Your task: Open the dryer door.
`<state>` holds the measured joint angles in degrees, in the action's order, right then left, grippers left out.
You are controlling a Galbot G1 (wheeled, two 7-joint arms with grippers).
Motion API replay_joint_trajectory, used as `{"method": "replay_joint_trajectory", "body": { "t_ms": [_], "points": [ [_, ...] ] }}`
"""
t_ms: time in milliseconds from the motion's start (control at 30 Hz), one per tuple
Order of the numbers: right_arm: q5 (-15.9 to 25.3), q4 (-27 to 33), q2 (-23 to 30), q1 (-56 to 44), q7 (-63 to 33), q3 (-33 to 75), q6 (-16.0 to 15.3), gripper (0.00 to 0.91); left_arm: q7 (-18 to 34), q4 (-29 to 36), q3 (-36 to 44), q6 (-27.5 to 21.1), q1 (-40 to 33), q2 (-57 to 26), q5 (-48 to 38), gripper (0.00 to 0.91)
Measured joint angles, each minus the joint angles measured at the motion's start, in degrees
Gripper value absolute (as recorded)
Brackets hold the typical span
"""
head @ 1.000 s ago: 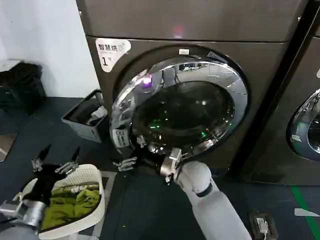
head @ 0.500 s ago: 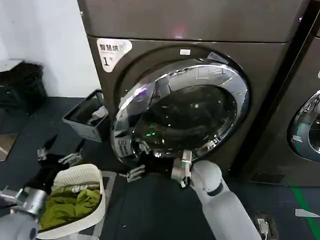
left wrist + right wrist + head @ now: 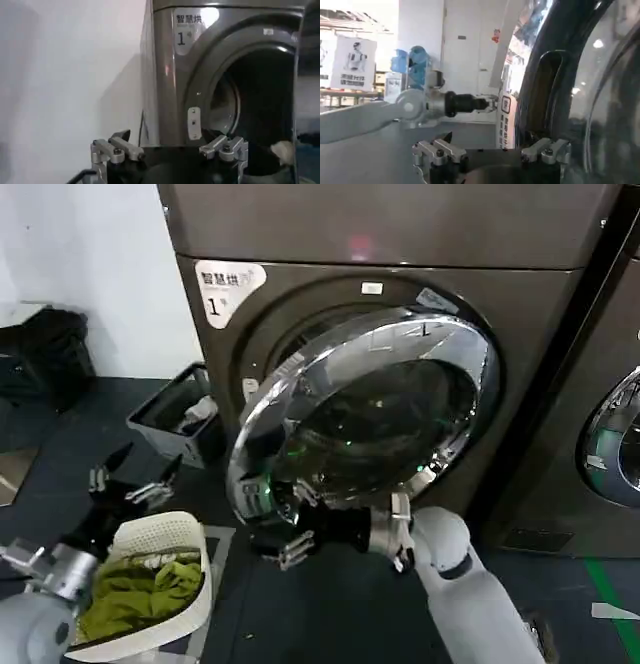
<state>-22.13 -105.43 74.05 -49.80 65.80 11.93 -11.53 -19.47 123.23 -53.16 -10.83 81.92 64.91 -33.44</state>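
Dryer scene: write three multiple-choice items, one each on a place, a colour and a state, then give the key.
1. Where is the right tool?
A. at the door's lower edge
B. over the basket
C. on the sticker

2. What colour is the cloth in the basket?
A. red
B. green
C. white

3. The door is:
A. shut flush
B. partly open
C. removed

Key: 1 A, it sits under the chrome ring; 2 B, green fabric fills it; 3 B, its left edge stands off the dryer, drum showing in the left wrist view.
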Motion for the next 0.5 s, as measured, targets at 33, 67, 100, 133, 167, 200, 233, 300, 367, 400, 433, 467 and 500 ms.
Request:
{"method": "replay_joint_trajectory", "body": {
  "t_ms": [33, 67, 100, 133, 167, 200, 233, 300, 367, 400, 433, 467, 500],
  "points": [
    [-0.2, -0.1, -0.3, -0.1, 0.5, 0.2, 0.0, 0.907, -0.2, -0.1, 0.3, -0.1, -0.2, -0.3, -0.5, 0.907],
    [-0.4, -0.2, -0.5, -0.2, 1.1, 0.4, 0.0, 0.907, -0.4, -0.3, 0.5, -0.2, -0.5, -0.7, -1.1, 0.907],
    [-0.4, -0.4, -0.7, -0.4, 1.8, 0.6, 0.0, 0.907, -0.4, -0.4, 0.7, -0.3, -0.7, -1.0, -1.6, 0.907],
    [-0.4, -0.5, -0.8, -0.5, 2.5, 0.7, 0.0, 0.907, -0.4, -0.5, 1.0, -0.5, -1.0, -1.4, -2.5, 0.907],
    [-0.4, -0.6, -0.9, -0.6, 3.2, 0.9, 0.0, 0.907, -0.4, -0.7, 1.2, -0.8, -1.3, -1.8, -3.3, 0.907],
    [-0.4, -0.7, -1.0, -0.8, 3.7, 1.0, 0.0, 0.907, -0.4, -1.0, 1.5, -1.0, -1.6, -2.1, -3.6, 0.907],
    [-0.5, -0.8, -1.2, -0.9, 4.1, 1.0, 0.0, 0.907, -0.4, -1.2, 1.7, -1.0, -1.9, -2.4, -3.6, 0.907],
    [-0.6, -0.8, -1.4, -1.2, 5.0, 1.0, 0.0, 0.907, -0.4, -1.6, 2.2, -1.0, -2.4, -3.0, -3.9, 0.907],
    [-0.5, -0.8, -1.6, -1.3, 5.9, 1.0, 0.0, 0.907, -0.3, -1.9, 2.6, -1.1, -2.9, -3.4, -4.0, 0.907],
    [-0.5, -0.7, -1.8, -1.3, 6.5, 1.0, 0.0, 0.907, -0.3, -2.1, 2.8, -1.0, -3.2, -3.6, -3.9, 0.907],
    [-0.5, -0.5, -1.9, -1.3, 7.1, 1.1, 0.0, 0.907, -0.3, -2.2, 3.0, -1.0, -3.4, -3.8, -3.9, 0.907],
    [-0.5, -0.3, -2.0, -1.3, 7.8, 1.2, 0.0, 0.907, -0.3, -2.2, 3.2, -1.0, -3.6, -3.9, -3.9, 0.907],
    [-0.6, -0.1, -2.2, -1.2, 8.4, 1.4, 0.0, 0.907, -0.4, -2.2, 3.4, -1.0, -3.9, -4.2, -3.9, 0.907]
  ]
}}
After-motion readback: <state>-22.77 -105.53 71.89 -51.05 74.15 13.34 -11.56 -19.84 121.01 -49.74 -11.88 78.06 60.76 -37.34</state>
